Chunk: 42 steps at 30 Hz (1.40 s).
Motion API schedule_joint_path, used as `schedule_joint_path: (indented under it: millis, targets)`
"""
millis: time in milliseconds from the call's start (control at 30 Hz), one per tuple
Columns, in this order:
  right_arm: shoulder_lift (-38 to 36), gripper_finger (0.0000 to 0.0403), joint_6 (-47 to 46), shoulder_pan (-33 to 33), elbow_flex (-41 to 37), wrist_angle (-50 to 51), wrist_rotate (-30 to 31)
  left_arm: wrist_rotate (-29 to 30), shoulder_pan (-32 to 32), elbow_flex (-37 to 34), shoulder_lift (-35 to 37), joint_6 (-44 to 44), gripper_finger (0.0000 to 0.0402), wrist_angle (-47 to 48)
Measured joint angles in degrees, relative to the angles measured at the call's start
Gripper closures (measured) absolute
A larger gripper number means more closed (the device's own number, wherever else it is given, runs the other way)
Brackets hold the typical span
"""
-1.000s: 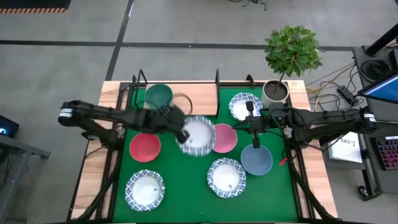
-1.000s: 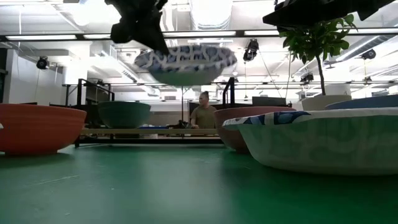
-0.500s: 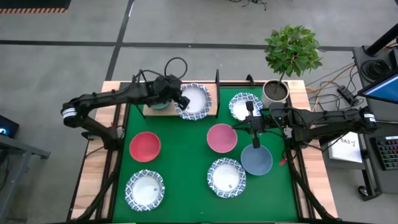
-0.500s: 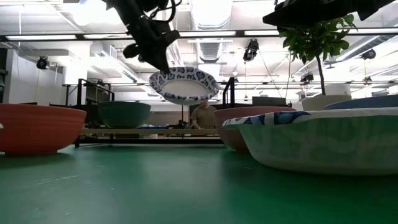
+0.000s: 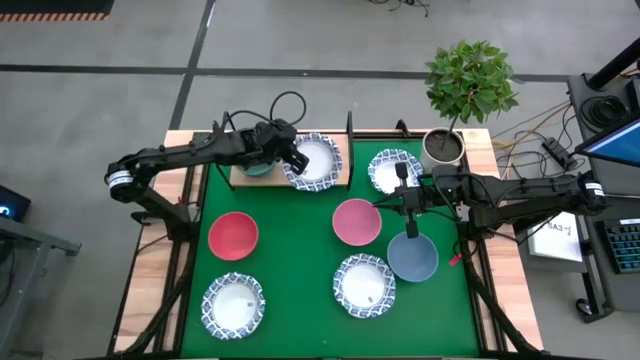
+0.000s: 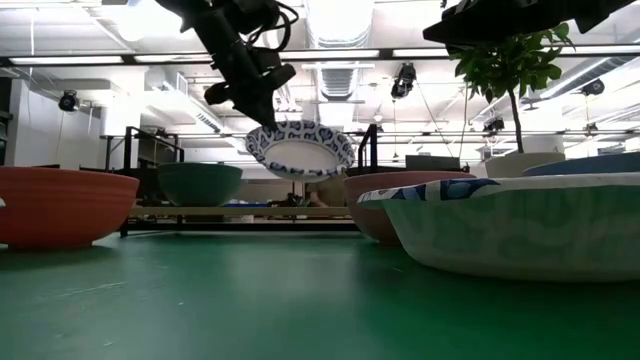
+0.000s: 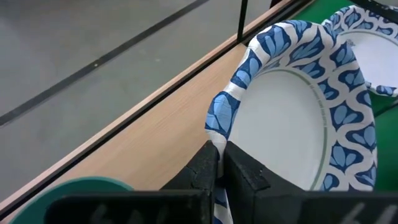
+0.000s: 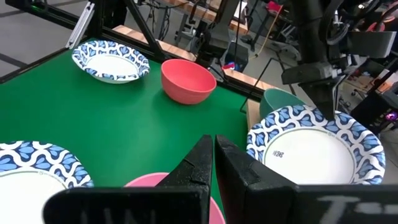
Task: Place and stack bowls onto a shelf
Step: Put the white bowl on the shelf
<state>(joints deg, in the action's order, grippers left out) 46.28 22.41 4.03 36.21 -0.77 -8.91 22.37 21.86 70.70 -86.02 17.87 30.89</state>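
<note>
My left gripper (image 5: 293, 158) is shut on a white bowl with a blue patterned rim (image 5: 314, 160). It holds the bowl over the light-wood shelf (image 5: 243, 180) at the table's far edge. Beside it a dark green bowl (image 6: 200, 183) rests on the shelf board, half hidden under the arm in the high view. On the green mat sit a red bowl (image 5: 233, 234), a pink bowl (image 5: 357, 221), a grey-blue bowl (image 5: 412, 257) and three more patterned bowls (image 5: 393, 171) (image 5: 364, 284) (image 5: 233, 305). My right gripper (image 8: 214, 146) hangs shut above the pink bowl, touching nothing. My left gripper pinches the bowl's patterned rim (image 7: 217, 124) between its two fingers, on the side nearest the green bowl. The fingers come from the table's left, slanting down. The bowl (image 6: 300, 152) hangs tilted, clear of the shelf board.
A white plant pot (image 5: 442, 148) with a leafy plant stands at the far right corner. Black rod supports (image 5: 350, 135) rise at the shelf's ends. The mat between the red and pink bowls is bare.
My left gripper has carried the patterned bowl from above the mat's middle toward the table's far edge, over the shelf and next to the green bowl. The bowl has sunk a little and tipped more. My gripper has stayed shut on its rim.
</note>
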Motion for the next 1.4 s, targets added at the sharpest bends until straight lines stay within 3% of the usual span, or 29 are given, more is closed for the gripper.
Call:
schedule_joint_path:
  millis: [533, 967, 1400]
  targets:
    - [0.0, 0.0394, 0.1, 0.0, 0.0, 0.1, 0.0, 0.2, 0.0, 0.0, 0.0, 0.0, 0.0393, -1.0]
    - [0.0, 0.0394, 0.2, 0.0, 0.0, 0.1, 0.0, 3.7, 0.0, 0.0, 0.0, 0.6, 0.0391, -2.2]
    - [0.0, 0.0394, 0.1, 0.0, 0.0, 0.1, 0.0, 4.2, 0.0, -0.1, 0.0, 0.7, 0.034, -2.3]
